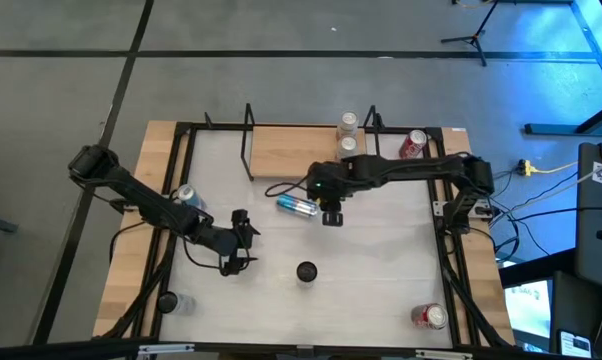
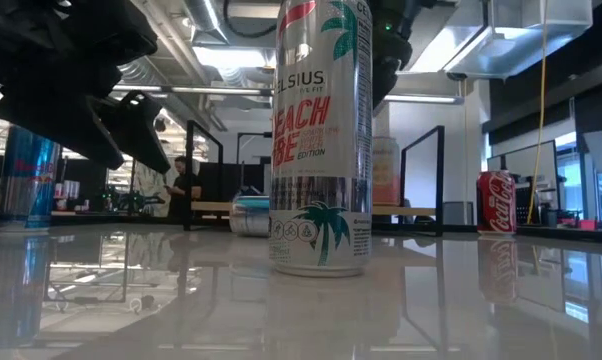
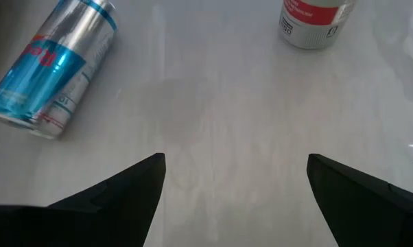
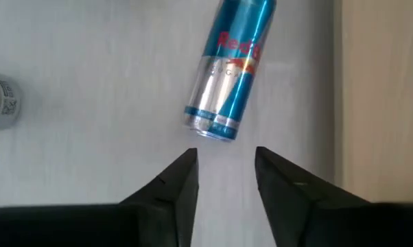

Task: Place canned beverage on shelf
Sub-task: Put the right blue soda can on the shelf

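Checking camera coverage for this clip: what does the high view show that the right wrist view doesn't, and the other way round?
Only the high view shows the shelf's black uprights, two cans standing on it, a red can by the far right edge, another red can near the front right corner, and the left gripper with fingers open, away from any can.

Only the right wrist view shows the gap between the right gripper's fingers, empty and just short of the can.

Both show the blue-and-silver can lying on its side on the white tabletop.
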`<state>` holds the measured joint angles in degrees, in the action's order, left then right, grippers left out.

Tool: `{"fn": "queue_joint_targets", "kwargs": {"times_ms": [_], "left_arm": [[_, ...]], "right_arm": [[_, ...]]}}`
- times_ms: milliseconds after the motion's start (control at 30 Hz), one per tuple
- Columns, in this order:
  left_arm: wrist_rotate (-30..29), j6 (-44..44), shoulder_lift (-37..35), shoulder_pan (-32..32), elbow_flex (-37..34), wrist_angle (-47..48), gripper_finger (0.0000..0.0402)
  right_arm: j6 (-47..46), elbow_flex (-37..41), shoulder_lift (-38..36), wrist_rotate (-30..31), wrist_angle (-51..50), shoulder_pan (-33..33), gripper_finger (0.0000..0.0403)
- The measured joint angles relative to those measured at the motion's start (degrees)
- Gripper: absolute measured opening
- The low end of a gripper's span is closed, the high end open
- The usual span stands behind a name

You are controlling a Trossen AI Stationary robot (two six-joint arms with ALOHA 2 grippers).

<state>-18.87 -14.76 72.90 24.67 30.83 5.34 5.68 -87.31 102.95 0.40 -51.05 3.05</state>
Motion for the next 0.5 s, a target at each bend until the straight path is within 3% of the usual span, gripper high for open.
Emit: {"fn": "queue_joint_targets", "kwargs": {"times_ms": [233, 500], "left_arm": [[0.0, -0.1, 0.0, 0.0, 0.0, 0.0, 0.0345], [-1.0, -0.1, 0.0, 0.0, 0.0, -0.1, 0.0345]], "right_arm": [[-0.7, 0.0, 0.5, 0.6, 2.5, 0.0, 0.0144], [-1.2, 4.2, 0.5, 0.5, 15.6, 0.0, 0.0275]]}}
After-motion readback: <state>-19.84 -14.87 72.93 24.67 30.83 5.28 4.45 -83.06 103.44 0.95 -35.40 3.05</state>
